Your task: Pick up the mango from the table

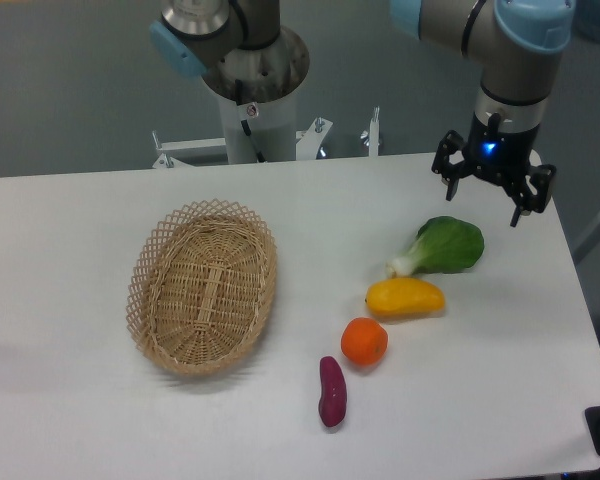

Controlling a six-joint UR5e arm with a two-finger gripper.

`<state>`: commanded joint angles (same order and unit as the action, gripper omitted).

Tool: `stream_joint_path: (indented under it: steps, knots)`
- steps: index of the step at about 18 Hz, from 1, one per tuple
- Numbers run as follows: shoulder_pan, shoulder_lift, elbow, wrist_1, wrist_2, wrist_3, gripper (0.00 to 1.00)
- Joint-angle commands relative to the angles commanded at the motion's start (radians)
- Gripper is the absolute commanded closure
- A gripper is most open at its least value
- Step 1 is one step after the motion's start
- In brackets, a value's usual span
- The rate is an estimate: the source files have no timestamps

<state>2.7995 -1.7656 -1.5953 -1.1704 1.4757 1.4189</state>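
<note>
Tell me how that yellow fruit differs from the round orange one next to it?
The mango is yellow and oblong, lying on its side; the orange is orange and nearly round. The mango is the longer of the two. The mango lies nearer the leafy green vegetable, the orange nearer the purple sweet potato. Both rest untouched on the white table.

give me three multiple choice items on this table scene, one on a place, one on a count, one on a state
1. What lies directly next to the mango, on the side toward the robot base?
A. wicker basket
B. bok choy
C. sweet potato

2. How many food items are on the table?
A. two
B. four
C. six

3. What state is the gripper in?
A. open, above the table
B. shut on the mango
C. inside the basket

Answers:
1. B, the bok choy sits just behind it.
2. B, mango, bok choy, orange, purple sweet potato.
3. A, its fingers are spread with nothing held, and the wicker basket lies far off.
</note>
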Motion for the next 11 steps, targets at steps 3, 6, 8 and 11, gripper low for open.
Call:
stream_joint_path:
  steps: [3, 6, 8, 11]
  knots:
    - [0.000, 0.000, -0.012, 0.012, 0.000, 0.000, 0.00]
    - [0.000, 0.000, -0.015, 0.021, 0.000, -0.002, 0.00]
    - [0.000, 0.000, -0.015, 0.026, -0.002, -0.003, 0.00]
    - [-0.002, -0.002, -0.017, 0.038, -0.002, -0.008, 0.00]
